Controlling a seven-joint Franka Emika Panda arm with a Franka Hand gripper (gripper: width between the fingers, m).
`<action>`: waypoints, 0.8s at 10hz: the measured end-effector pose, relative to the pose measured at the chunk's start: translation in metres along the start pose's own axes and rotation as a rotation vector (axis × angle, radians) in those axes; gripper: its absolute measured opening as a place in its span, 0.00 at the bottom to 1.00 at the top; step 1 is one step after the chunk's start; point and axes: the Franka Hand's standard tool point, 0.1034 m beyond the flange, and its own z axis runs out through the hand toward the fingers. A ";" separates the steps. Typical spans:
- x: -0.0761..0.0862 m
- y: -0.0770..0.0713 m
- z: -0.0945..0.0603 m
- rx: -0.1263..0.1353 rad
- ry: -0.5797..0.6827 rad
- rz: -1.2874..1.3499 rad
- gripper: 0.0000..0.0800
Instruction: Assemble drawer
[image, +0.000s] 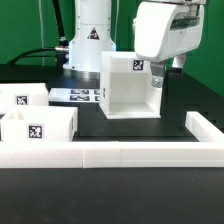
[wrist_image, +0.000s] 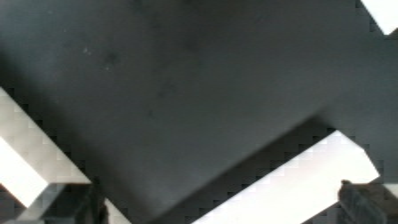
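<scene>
The drawer's big white casing (image: 128, 88) stands mid-table with its open side toward the front and a marker tag on its upper right. Two small white trays with marker tags sit at the exterior view's left, one behind (image: 22, 98) and one in front (image: 38, 124). My gripper (image: 165, 72) hangs at the casing's top right corner, fingers pointing down. In the wrist view the gripper (wrist_image: 208, 205) is open, its dark fingertips (wrist_image: 365, 200) far apart, with a slanted white edge (wrist_image: 294, 185) of a part between them. I cannot tell if it touches the edge.
A long low white wall (image: 110, 153) runs along the front and turns back at the exterior view's right. The marker board (image: 78, 95) lies flat behind the trays. The arm's base (image: 88, 40) stands at the back. Another white surface (wrist_image: 22, 140) shows in the wrist view.
</scene>
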 end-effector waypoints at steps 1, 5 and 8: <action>0.000 0.000 0.000 0.000 0.000 0.002 0.81; 0.000 0.000 0.000 0.001 0.000 0.003 0.81; 0.000 -0.001 0.000 0.001 0.000 0.022 0.81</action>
